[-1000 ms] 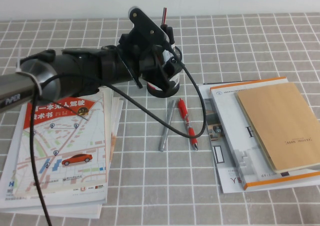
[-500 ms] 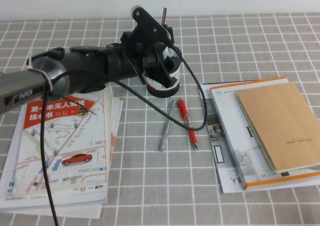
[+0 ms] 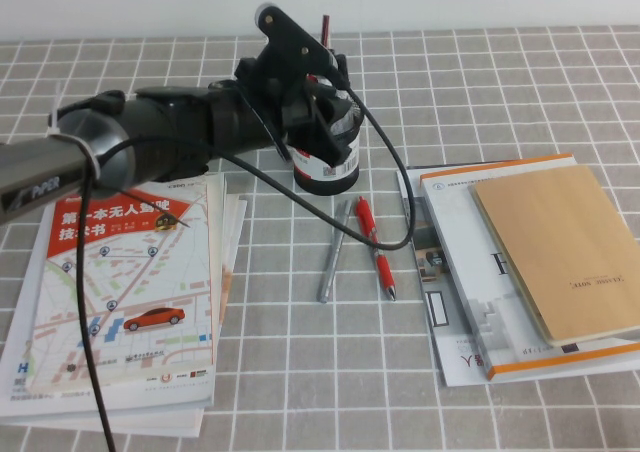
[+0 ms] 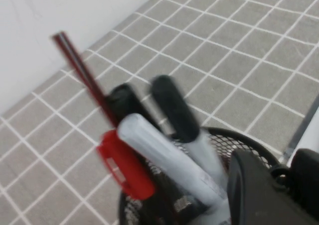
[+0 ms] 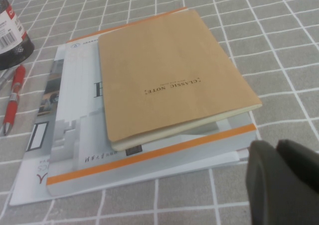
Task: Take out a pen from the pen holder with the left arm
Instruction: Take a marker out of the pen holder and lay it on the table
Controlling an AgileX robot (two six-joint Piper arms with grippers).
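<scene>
Pens (image 3: pixel 326 27) stand in the pen holder (image 3: pixel 330 172), with the left gripper (image 3: pixel 312 107) right over it; lifting one out remains. Its wrist view shows no pen clearly pinched, so the grip cannot be told. The right gripper (image 5: pixel 275 148) rests closed beside the notebook (image 5: pixel 169 70).

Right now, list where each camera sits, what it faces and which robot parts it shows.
High view: raised on the robot's side, angled down at the table; left arm and left gripper over the pen holder.
Left wrist view: on that wrist, looking into the pen holder at a red-capped pen; left gripper's edge shows.
Right wrist view: on that wrist, facing the brown notebook; right gripper shows near it.
Shared: high and right wrist both show notebook, pen holder, red pen.
</scene>
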